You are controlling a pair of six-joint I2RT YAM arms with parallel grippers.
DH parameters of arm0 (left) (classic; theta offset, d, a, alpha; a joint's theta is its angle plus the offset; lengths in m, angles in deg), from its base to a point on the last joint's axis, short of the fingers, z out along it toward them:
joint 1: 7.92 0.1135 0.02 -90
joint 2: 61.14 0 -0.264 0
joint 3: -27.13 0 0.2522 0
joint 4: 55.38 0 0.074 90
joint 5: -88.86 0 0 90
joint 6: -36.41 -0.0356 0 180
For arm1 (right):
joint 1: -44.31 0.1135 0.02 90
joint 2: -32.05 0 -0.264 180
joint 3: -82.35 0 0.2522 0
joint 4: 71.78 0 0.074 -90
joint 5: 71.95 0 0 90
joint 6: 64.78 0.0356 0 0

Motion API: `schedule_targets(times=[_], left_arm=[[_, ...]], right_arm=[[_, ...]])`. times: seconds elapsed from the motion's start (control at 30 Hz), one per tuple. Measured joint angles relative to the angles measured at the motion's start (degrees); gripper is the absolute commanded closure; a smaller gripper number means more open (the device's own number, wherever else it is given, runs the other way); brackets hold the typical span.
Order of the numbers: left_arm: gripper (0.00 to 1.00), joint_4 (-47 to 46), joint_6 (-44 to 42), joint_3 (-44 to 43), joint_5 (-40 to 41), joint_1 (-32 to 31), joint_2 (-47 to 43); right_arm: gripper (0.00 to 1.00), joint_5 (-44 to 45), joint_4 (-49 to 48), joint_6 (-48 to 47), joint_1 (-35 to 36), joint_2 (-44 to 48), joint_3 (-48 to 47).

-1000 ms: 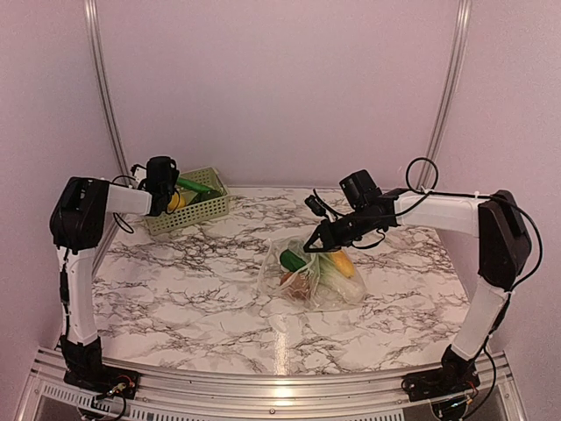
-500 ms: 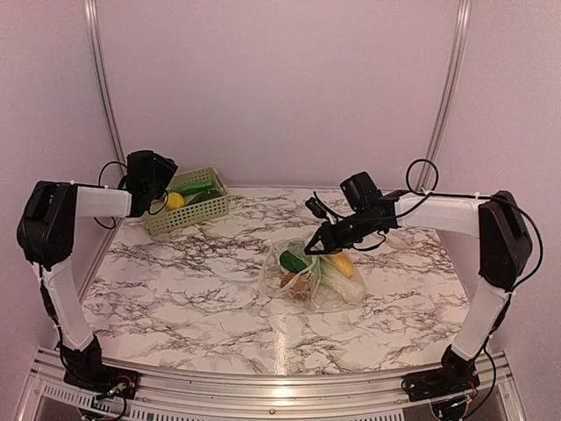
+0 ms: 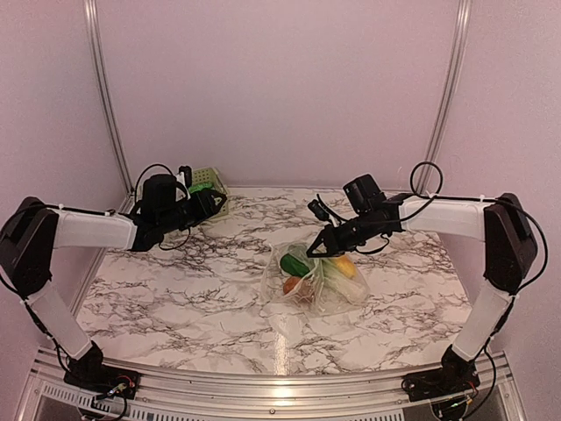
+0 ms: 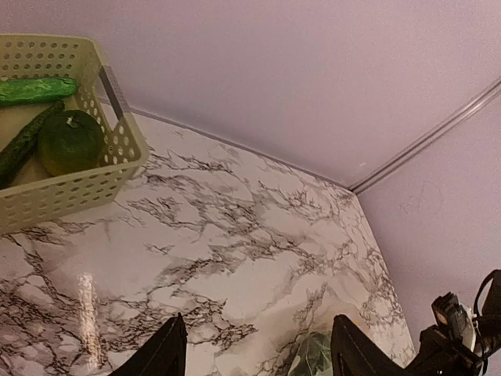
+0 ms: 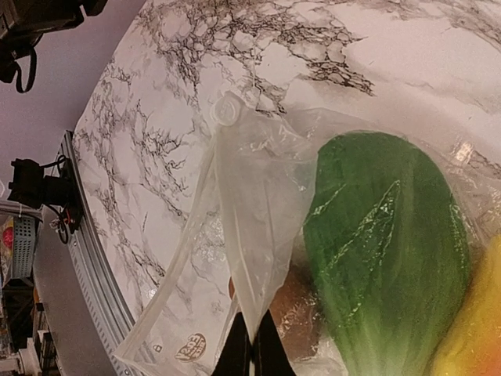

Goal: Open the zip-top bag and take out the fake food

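Plastic zip-top bag (image 3: 329, 295) lies mid-table with fake food (image 3: 295, 261) inside. Right gripper (image 3: 317, 250) is clamped on its top edge. Left gripper (image 3: 213, 201), fingers apart, hangs near the far left corner.

A robot test booth: plain lilac walls (image 3: 280, 88), aluminium frame rails (image 3: 102, 96), marble-patterned tabletop (image 3: 193, 289).

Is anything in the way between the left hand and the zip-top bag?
Nothing visible. Only bare marble table lies between the left hand and the zip-top bag; the basket sits at the far-left corner, off that path.
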Motion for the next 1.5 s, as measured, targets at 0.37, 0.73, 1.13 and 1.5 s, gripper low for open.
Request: schedule_targets(times=[0.37, 0.73, 1.13, 1.5], left_arm=[[0.3, 2.67, -13.6, 1.95, -6.4, -16.83, 2.29], [0.3, 9.94, -42.75, -4.13, -7.39, -28.06, 10.32], [0.33, 16.31, -57.83, -10.14, -5.29, -34.53, 18.38], [0.32, 18.43, -60.24, -12.44, -1.95, -34.73, 21.27]], right_arm=[[1.0, -0.39, -2.54, 1.77, 0.09, 0.76, 5.42], [1.0, 0.28, -4.11, 3.04, 0.15, 2.27, 11.91], [1.0, 0.5, -5.44, 4.07, 0.17, 2.21, 13.11], [1.0, 0.5, -5.51, 4.17, 0.17, 1.7, 13.11]])
